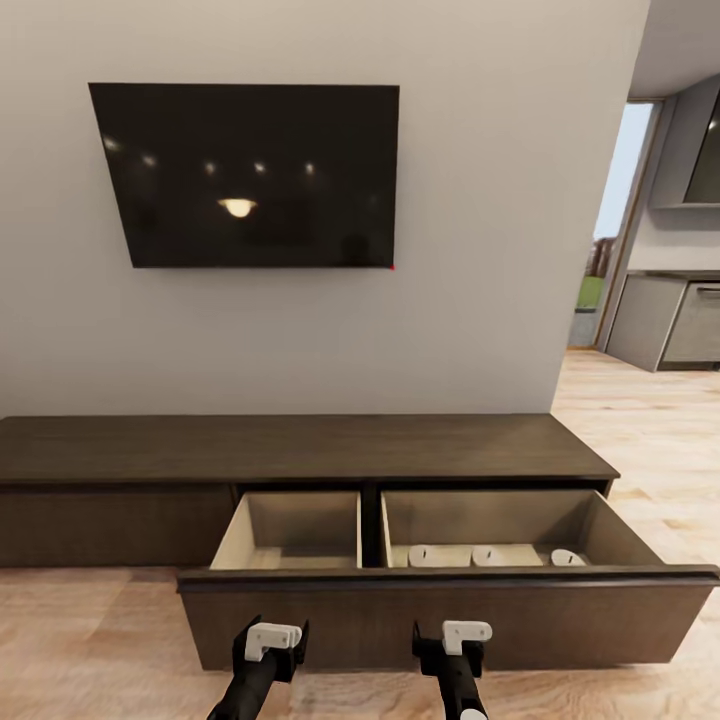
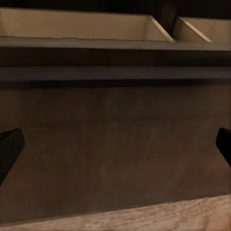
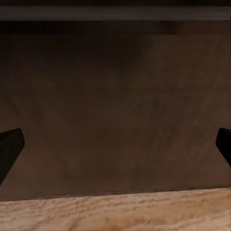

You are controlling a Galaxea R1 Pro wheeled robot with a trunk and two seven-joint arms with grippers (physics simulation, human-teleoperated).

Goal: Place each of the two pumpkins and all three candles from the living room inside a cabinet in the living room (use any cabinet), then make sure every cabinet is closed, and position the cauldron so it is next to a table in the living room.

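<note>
The grey wall (image 1: 480, 330) takes up most of the head view, with a black television (image 1: 250, 175) mounted in the upper left of the frame. Light wooden floor (image 1: 640, 430) runs along the right and bottom edges, and a kitchen opening sits at the far right.

The cabinet (image 1: 300, 450) spans the lower half of the frame, against the wall. Its wide drawer (image 1: 450, 610) stands pulled out at lower centre and right, showing two pale compartments. The left compartment shows only its beige walls from here. The right compartment holds the candles (image 1: 500, 555): three white discs in a row, along the near edge of that compartment.

The left gripper (image 1: 270, 640) and the right gripper (image 1: 455, 640) sit at the bottom centre of the frame, both just in front of the dark drawer front. In each wrist view the two dark fingertips (image 2: 9, 147) (image 3: 9, 147) stand at opposite edges, so both grippers are spread wide and hold nothing.
</note>
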